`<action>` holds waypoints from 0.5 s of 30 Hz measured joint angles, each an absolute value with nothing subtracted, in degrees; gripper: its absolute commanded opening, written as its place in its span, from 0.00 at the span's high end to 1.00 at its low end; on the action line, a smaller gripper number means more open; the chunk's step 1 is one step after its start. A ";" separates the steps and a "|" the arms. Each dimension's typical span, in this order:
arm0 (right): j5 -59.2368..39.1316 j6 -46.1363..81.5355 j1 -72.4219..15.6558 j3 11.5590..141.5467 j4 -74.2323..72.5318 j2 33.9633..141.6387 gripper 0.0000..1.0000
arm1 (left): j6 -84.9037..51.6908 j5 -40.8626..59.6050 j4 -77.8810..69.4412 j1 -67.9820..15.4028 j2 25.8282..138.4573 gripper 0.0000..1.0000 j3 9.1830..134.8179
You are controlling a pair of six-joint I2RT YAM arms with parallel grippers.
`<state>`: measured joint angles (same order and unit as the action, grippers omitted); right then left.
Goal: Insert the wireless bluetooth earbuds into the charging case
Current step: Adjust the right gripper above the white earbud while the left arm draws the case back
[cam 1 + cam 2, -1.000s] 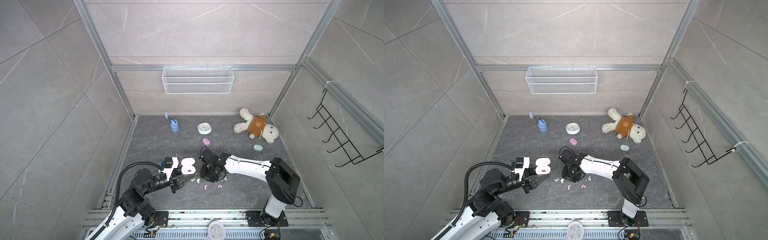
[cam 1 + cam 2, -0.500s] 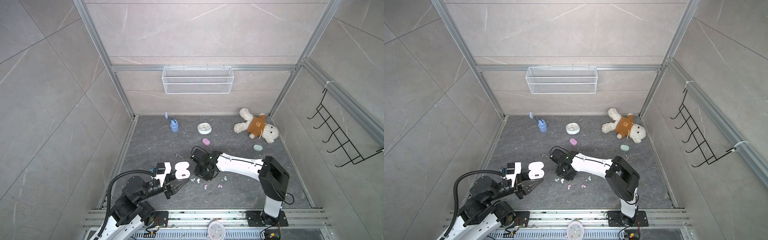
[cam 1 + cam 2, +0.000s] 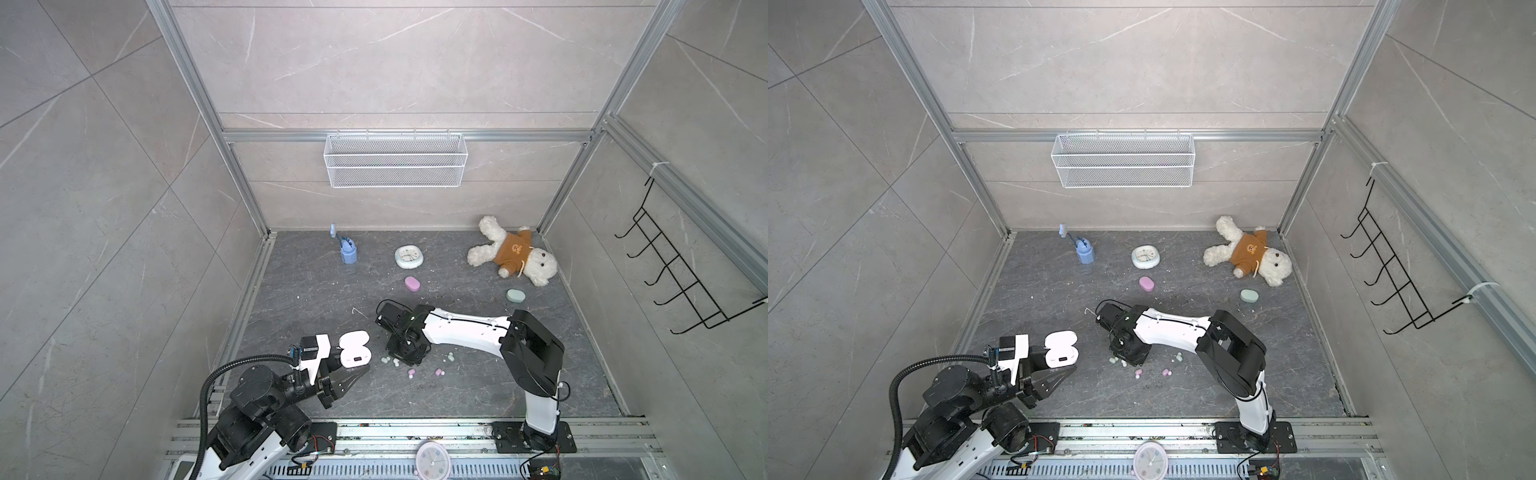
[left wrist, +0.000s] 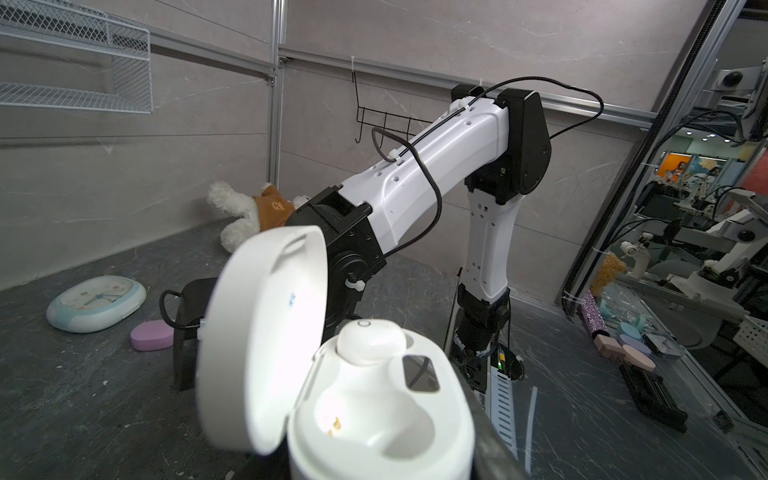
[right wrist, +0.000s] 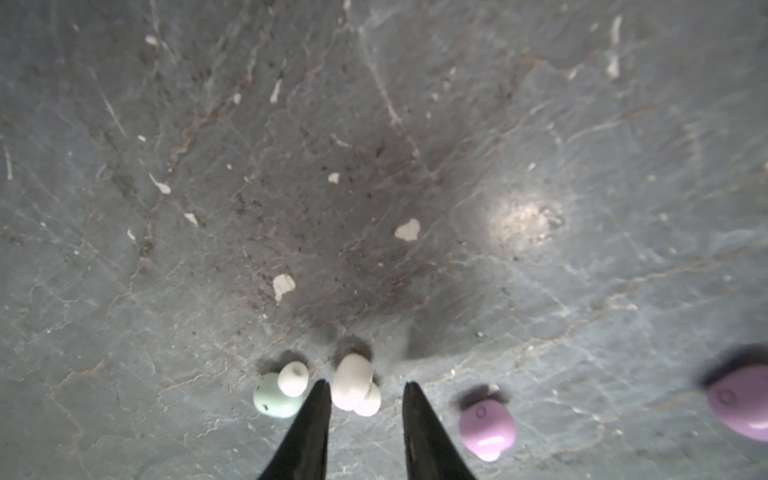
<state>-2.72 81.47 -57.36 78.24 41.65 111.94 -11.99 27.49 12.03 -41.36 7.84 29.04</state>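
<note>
My left gripper (image 3: pixel 362 371) is shut on the white charging case (image 3: pixel 355 350), held off the floor with its lid (image 4: pixel 266 332) open. In the left wrist view one white earbud (image 4: pixel 370 343) sits in the case beside an empty socket (image 4: pixel 365 415). My right gripper (image 5: pixel 365 388) points down at the floor, open a little, with a white earbud (image 5: pixel 355 390) between its fingertips; neither finger touches the bud, which lies on the floor. A mint earbud (image 5: pixel 276 392) lies just outside one finger and a pink earbud (image 5: pixel 486 426) outside the other. In both top views several loose earbuds (image 3: pixel 411 372) (image 3: pixel 1166 372) lie around that gripper (image 3: pixel 1128 354).
Farther back lie a pink closed case (image 3: pixel 412 283), a mint closed case (image 3: pixel 515 296), a small clock (image 3: pixel 409 256), a blue bottle (image 3: pixel 348 251) and a teddy bear (image 3: pixel 513 251). A wire basket (image 3: pixel 395 160) hangs on the back wall and a hook rack (image 3: pixel 681 274) on the right wall.
My left arm has drawn back toward the front left with the open case. My right gripper has shifted left over the earbuds and its jaws have narrowed.
</note>
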 measured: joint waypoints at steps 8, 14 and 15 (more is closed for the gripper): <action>-2.74 81.52 -57.36 79.44 41.65 112.95 0.67 | -12.01 27.31 12.64 -41.36 7.68 0.70 29.06; -2.81 81.52 -57.36 80.44 41.67 114.58 0.69 | -12.27 27.31 12.84 -41.36 7.68 0.70 29.06; -2.90 81.52 -57.36 80.60 41.74 114.83 0.69 | -12.34 27.31 12.86 -41.36 7.68 0.70 29.06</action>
<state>-2.90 81.52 -57.36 80.60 41.74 114.83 -12.34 27.31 12.86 -41.36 7.68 29.06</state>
